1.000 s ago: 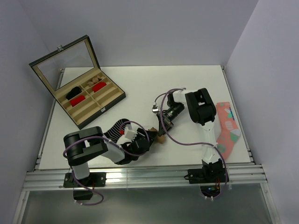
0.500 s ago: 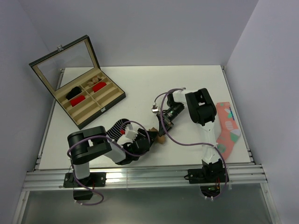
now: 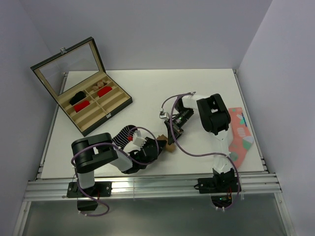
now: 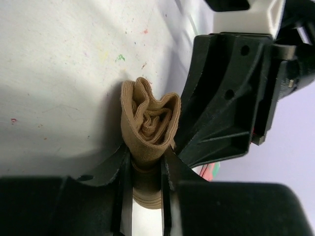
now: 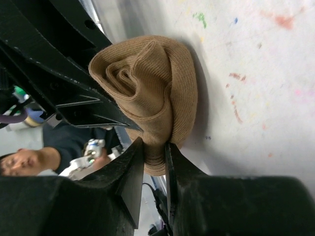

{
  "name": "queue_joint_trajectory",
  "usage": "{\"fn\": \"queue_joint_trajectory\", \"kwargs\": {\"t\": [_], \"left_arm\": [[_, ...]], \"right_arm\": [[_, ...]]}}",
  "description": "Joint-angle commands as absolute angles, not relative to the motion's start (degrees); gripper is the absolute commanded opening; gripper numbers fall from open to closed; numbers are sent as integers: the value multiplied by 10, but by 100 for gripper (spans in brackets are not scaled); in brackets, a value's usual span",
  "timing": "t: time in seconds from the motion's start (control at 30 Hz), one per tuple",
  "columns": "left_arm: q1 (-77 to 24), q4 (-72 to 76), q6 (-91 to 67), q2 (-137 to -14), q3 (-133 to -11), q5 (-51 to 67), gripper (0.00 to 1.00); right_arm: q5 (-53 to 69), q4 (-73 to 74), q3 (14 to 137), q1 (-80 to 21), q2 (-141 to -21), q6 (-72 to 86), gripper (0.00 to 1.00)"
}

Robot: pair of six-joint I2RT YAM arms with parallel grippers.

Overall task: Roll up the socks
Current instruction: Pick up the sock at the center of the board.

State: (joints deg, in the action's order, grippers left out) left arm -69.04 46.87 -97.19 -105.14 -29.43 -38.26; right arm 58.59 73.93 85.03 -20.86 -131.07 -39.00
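Note:
The tan-brown sock (image 3: 169, 146) is bunched into a rolled wad on the table, between both grippers. In the left wrist view my left gripper (image 4: 146, 158) is shut on one end of the tan sock (image 4: 150, 123). In the right wrist view my right gripper (image 5: 155, 147) is starting to open on the other side of the tan sock (image 5: 147, 83). In the top view the left gripper (image 3: 161, 146) and right gripper (image 3: 171, 139) meet at the wad. The black striped sock (image 3: 124, 133) lies partly under my left arm.
An open black box (image 3: 114, 105) with red bundles (image 3: 82, 104) in its compartments stands at the back left. A coral-pink patterned sock (image 3: 239, 132) lies at the table's right edge. The right arm's cable loops above the wad.
The left arm has shifted slightly right and the tan wad has moved a little with both grippers. The left gripper has closed on it, and the right gripper is starting to open.

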Motion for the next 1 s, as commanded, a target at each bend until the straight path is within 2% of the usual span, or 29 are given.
{"fn": "queue_joint_trajectory", "kwargs": {"t": [0.0, 0.23, 0.5, 0.7, 0.83, 0.9, 0.93, 0.97], "left_arm": [[-692, 438, -944, -1055, -287, -357, 0], [-690, 416, -932, -1033, -288, -360, 0], [-660, 411, -870, -969, -264, -337, 0], [-602, 347, -743, -889, -287, -240, 0], [-549, 259, -636, -818, -319, -186, 0], [-525, 209, -594, -780, -358, -145, 0], [-464, 121, -516, -754, -400, -98, 0], [-463, 120, -515, -749, -416, -98, 0]], "right_arm": [[577, 699, 826, -221, -1230, -321, 29], [509, 608, 782, -218, -1151, -239, 47], [406, 533, 739, -205, -1063, -193, 50], [382, 532, 747, -167, -1031, -199, 50], [380, 539, 764, -139, -1021, -211, 50], [378, 544, 776, -127, -1014, -216, 50], [376, 545, 784, -121, -1005, -219, 50], [376, 545, 787, -121, -1005, -219, 50]]}}
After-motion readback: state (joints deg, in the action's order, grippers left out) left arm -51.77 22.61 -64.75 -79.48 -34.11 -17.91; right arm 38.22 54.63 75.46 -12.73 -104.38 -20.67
